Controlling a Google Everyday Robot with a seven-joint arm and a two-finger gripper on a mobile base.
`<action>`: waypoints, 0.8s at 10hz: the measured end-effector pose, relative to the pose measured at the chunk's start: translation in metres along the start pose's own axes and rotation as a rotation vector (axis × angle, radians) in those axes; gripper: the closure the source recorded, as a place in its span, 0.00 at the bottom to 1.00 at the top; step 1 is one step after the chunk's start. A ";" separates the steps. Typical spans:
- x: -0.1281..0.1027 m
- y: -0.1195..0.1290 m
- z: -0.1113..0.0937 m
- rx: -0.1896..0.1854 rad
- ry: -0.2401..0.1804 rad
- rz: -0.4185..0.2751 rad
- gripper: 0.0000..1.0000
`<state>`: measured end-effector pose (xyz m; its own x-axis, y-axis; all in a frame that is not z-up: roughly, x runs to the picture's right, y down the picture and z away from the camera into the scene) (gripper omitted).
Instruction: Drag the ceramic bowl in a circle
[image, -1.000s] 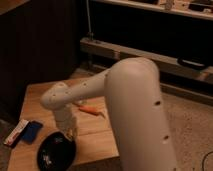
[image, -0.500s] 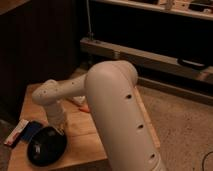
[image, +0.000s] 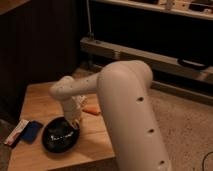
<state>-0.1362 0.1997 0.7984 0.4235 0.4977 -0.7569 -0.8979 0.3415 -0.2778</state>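
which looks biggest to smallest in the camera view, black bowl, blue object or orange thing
1. black bowl
2. blue object
3. orange thing, maybe partly hidden by the arm
The end effector is at the bowl's far rim.

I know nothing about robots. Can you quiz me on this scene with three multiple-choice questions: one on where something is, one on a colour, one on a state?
1. Where is the tool?
A. Over the floor.
B. At the rim of the ceramic bowl, on the side toward the orange object.
C. Raised far overhead.

2. What colour is the bowl?
A. Glossy black.
B. White.
C. Yellow.

3. How does the bowl sit?
A. Upside down.
B. Lifted in the air.
C. Upright on the wooden table.

Answers: 1 B, the tool reaches down to the rim; 2 A, its dark inside shines; 3 C, its open side faces up on the tabletop.
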 end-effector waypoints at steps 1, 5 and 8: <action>0.014 -0.022 0.003 0.006 0.002 0.057 1.00; 0.068 -0.081 0.018 0.018 0.045 0.200 1.00; 0.099 -0.058 0.042 0.027 0.114 0.138 1.00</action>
<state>-0.0378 0.2625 0.7645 0.2791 0.4481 -0.8493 -0.9422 0.2983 -0.1523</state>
